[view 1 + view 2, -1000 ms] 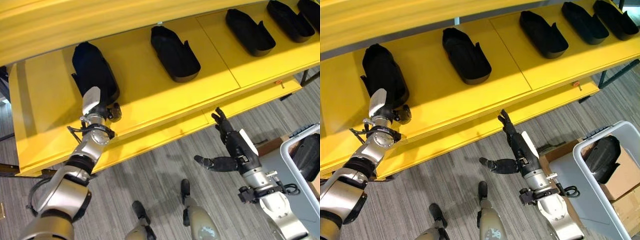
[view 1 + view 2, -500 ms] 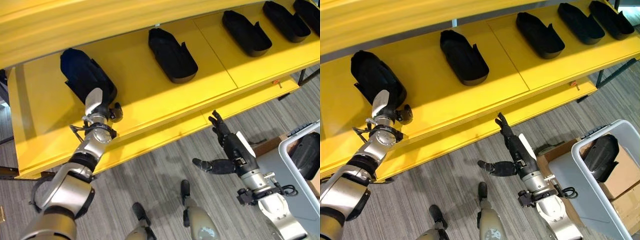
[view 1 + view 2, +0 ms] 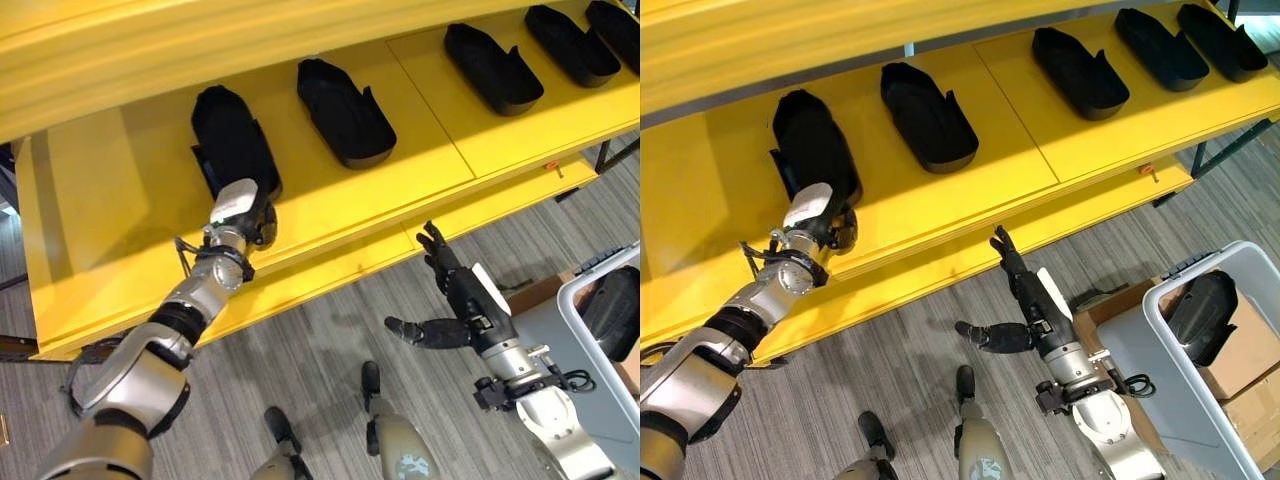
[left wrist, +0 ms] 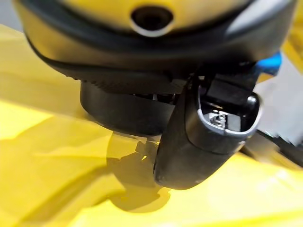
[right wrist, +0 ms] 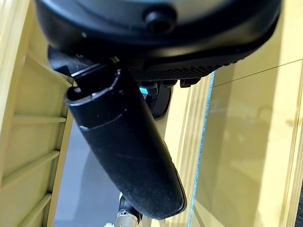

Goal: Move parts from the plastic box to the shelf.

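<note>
A black shoe-shaped part (image 3: pixel 228 140) lies on the yellow shelf (image 3: pixel 330 205), left of a row of like parts. My left hand (image 3: pixel 240 212) sits at its near end, white-covered thumb on top, open against it. In the left wrist view the thumb (image 4: pixel 203 137) curls beside the dark part (image 4: pixel 125 111) above the yellow board. My right hand (image 3: pixel 1032 298) hangs open over the floor below the shelf's front edge, fingers straight, thumb (image 5: pixel 128 151) stuck out. The grey plastic box (image 3: pixel 1168 355) at the lower right holds another black part (image 3: pixel 1202 315).
Several more black parts (image 3: pixel 345 105) lie in a row along the shelf toward the right (image 3: pixel 493 65). An upper yellow board overhangs the shelf's back. A cardboard box (image 3: pixel 1252 362) stands against the plastic box. Bare shelf lies left of the part at my left hand.
My left hand has swung the black part to the right along the shelf, close beside the neighbouring part. The right hand has hardly moved.
</note>
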`<state>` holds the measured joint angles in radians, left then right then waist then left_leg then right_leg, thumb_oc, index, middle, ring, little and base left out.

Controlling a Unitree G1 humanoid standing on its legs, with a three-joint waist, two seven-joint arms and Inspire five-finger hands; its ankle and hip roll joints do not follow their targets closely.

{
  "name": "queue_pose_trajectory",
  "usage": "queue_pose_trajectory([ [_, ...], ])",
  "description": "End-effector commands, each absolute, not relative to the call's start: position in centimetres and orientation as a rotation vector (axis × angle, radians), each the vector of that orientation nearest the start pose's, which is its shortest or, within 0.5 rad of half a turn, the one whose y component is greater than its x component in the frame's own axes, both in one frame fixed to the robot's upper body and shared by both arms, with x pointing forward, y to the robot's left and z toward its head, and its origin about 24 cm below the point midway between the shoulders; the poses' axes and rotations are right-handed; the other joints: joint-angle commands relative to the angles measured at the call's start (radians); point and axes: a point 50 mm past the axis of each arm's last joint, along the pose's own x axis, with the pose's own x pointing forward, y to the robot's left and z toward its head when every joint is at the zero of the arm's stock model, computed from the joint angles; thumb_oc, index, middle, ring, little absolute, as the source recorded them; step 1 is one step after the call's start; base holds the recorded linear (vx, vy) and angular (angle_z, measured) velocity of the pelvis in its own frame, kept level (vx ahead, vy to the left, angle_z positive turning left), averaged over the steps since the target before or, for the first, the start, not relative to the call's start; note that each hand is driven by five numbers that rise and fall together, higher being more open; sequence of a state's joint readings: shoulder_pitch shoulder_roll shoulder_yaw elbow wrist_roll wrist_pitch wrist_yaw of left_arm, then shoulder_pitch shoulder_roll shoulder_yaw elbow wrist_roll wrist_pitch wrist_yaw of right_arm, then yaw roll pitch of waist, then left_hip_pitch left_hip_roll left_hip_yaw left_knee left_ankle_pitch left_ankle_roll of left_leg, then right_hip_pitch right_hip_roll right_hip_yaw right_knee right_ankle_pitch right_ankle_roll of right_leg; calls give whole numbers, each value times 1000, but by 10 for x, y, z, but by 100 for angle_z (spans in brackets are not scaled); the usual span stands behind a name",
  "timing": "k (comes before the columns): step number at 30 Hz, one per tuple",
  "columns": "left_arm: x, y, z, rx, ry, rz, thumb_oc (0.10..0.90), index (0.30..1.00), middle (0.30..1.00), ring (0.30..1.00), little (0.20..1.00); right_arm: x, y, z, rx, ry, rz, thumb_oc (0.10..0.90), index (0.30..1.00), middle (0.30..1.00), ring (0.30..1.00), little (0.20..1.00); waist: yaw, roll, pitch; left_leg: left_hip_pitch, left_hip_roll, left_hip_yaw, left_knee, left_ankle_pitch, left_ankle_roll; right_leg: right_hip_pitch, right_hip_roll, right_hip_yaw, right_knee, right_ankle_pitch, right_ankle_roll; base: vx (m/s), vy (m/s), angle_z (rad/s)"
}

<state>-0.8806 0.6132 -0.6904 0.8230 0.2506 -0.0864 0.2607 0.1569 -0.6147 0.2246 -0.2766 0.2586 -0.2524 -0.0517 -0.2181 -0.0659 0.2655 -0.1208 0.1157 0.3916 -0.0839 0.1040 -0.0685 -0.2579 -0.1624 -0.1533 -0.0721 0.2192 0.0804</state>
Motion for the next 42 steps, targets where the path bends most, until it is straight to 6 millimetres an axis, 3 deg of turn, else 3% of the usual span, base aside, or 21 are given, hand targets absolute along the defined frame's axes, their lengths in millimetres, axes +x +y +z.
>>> queue_pose_trajectory([
  [1,393,167,148,1200,-276,-142,900,1000,1000,1000,1000,209,-175,154,-230,-575,324,900,1000,1000,1000,1000,-27,19,31,123,66,-23,-3,-47,-50,7,-88,35,105,-47,125,0,0,0],
  [10,393,176,147,1140,-239,-123,900,1000,1000,1000,1000,207,-178,152,-245,-561,317,900,1000,1000,1000,1000,-26,24,24,124,62,-28,-3,-50,-49,15,-91,30,101,-49,124,0,0,0],
  [19,401,209,146,1047,-96,49,900,1000,1000,1000,1000,205,-180,148,-237,-530,325,900,1000,1000,1000,1000,-22,25,20,125,61,-34,-3,-49,-48,21,-91,26,100,-50,121,0,0,0],
  [33,398,254,155,1127,11,182,900,1000,1000,1000,1000,206,-182,149,-230,-528,329,900,1000,1000,1000,1000,0,28,16,116,56,-48,-3,-43,-44,27,-96,18,101,-48,120,0,0,0],
  [42,386,263,150,1188,-15,143,900,1000,1000,1000,1000,209,-185,148,-257,-523,309,900,1000,1000,1000,1000,28,29,16,111,50,-62,-1,-43,-40,37,-106,3,103,-51,120,-10,5,6],
])
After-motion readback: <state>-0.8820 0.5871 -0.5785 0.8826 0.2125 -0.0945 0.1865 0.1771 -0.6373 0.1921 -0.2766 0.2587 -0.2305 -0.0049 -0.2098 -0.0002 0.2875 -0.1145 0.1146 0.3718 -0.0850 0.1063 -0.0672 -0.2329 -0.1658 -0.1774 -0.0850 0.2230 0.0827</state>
